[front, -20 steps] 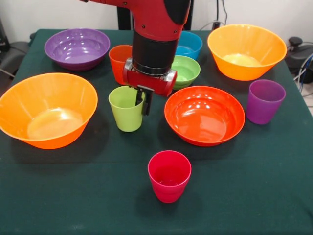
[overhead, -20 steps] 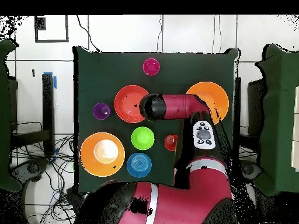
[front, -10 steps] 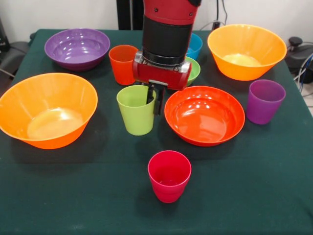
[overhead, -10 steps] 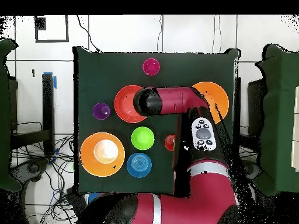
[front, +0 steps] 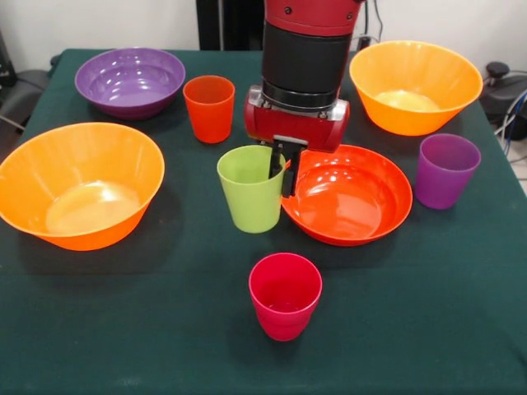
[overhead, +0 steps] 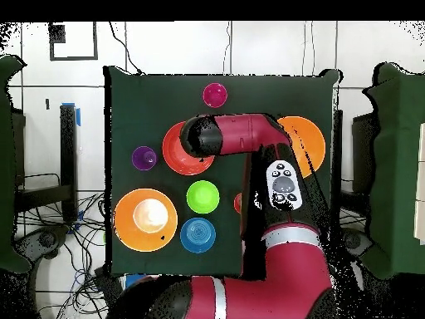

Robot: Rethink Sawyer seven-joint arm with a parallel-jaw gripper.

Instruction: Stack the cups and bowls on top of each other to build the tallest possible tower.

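My gripper (front: 282, 174) is shut on the right rim of the lime green cup (front: 249, 197), one finger inside and one outside. The cup is upright, right against the left rim of the red-orange bowl (front: 350, 197). I cannot tell whether its base touches the cloth. The crimson cup (front: 285, 295) stands in front, the orange-red cup (front: 208, 107) behind and the purple cup (front: 445, 170) at the right. Each piece stands singly, and no tower shows. In the overhead view the arm's wrist (overhead: 199, 137) hides the gripper and the lime cup.
Large orange bowls sit at the left (front: 78, 183) and back right (front: 416, 85), and a purple bowl (front: 130, 81) at the back left. The overhead view shows a small lime green bowl (overhead: 202, 197) and a small blue bowl (overhead: 197, 235) behind the arm.
The gripper has carried the lime green cup to the right and nearer the camera. It went from beside the orange-red cup to the red-orange bowl's left rim. Nothing else moved.
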